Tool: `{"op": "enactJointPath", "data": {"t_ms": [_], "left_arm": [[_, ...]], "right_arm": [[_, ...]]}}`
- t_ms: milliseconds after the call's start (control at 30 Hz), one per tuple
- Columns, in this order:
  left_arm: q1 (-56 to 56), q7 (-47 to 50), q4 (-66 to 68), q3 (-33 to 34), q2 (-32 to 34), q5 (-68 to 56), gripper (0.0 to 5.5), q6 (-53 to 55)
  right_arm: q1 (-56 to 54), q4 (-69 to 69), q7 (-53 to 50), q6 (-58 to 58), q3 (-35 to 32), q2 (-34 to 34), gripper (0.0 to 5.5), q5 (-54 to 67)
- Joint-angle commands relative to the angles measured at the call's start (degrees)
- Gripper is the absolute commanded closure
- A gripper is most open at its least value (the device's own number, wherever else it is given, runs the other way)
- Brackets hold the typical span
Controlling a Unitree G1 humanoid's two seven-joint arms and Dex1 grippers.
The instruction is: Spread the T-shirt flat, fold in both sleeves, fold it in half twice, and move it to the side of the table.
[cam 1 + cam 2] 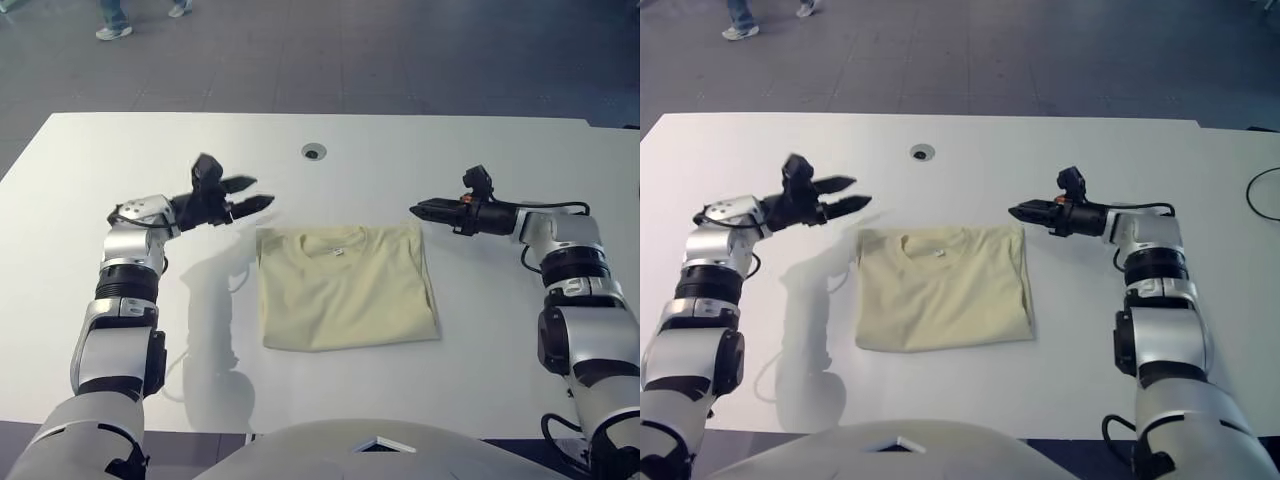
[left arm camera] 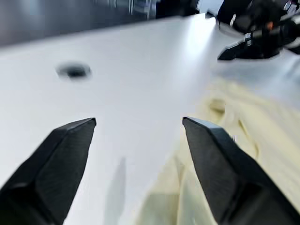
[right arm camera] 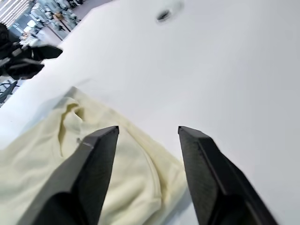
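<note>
A pale yellow T-shirt (image 1: 345, 290) lies folded into a rectangle in the middle of the white table (image 1: 120, 150), collar toward the far edge. My left gripper (image 1: 262, 191) hovers open just beyond the shirt's far left corner, with nothing between its fingers. Its wrist view has the shirt (image 2: 243, 154) below and beside the open gripper (image 2: 138, 121). My right gripper (image 1: 413, 209) is at the shirt's far right corner, a little above the table. Seen from the right wrist, this gripper (image 3: 148, 128) is open over the shirt's edge (image 3: 61, 154) and holds nothing.
A round cable hole (image 1: 314, 152) sits in the table beyond the shirt. A black cable loop (image 1: 1265, 195) lies at the table's right edge. Bare white tabletop stretches on both sides of the shirt and behind it.
</note>
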Motion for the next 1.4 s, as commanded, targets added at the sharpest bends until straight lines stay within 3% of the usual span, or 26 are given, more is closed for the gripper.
{"op": "enactJointPath", "data": {"t_ms": [33, 67, 200, 367, 400, 567, 900, 1100, 1233, 1400], "left_arm": [[10.3, 3.7, -21.6, 0.9, 0.7, -3.4, 1.36, 7.3], [14.1, 4.3, -28.2, 0.3, 1.7, -3.4, 1.23, 8.6], [29.1, 5.2, -49.7, -2.7, 6.8, -0.9, 1.79, 11.3], [37.2, 6.4, -60.2, -5.8, 10.0, 2.8, 2.61, 11.6], [38.6, 6.8, -61.9, -6.3, 10.7, 3.3, 2.40, 12.0], [43.0, 8.1, -64.8, -9.3, 15.2, 9.6, 1.67, 10.0], [38.9, 7.0, -53.9, -14.8, 21.5, 21.6, 0.10, -1.9], [27.5, 4.2, -38.4, -19.4, 23.1, 27.7, 0.10, -16.7], [16.2, 2.4, -22.6, -22.9, 24.0, 32.7, 0.10, -33.2], [-3.0, 9.6, 2.0, -28.3, 18.0, 41.9, 0.10, -54.5]], "right_arm": [[9.6, -21.4, 0.4, 4.7, 0.8, -3.5, 2.99, 2.1], [11.8, -26.1, -0.2, 4.5, 1.0, -4.1, 3.13, 1.8], [18.0, -37.1, -4.6, -3.9, 3.9, -4.9, 3.83, -4.2], [20.9, -36.5, -11.2, -14.3, 7.9, -4.4, 4.61, -12.9], [21.0, -35.7, -12.0, -16.0, 8.8, -4.4, 4.76, -14.3], [19.2, -30.0, -14.0, -23.2, 12.1, -5.3, 3.95, -19.7], [19.4, -28.9, -12.7, -36.6, 18.6, -10.2, 2.35, -28.4], [23.1, -39.4, -12.9, -42.3, 17.7, -15.4, 1.55, -30.6], [27.2, -49.5, -9.2, -40.1, 18.1, -18.2, 0.84, -29.4], [29.4, -57.8, -7.4, -34.6, 21.3, -15.3, 0.12, -29.0]]}}
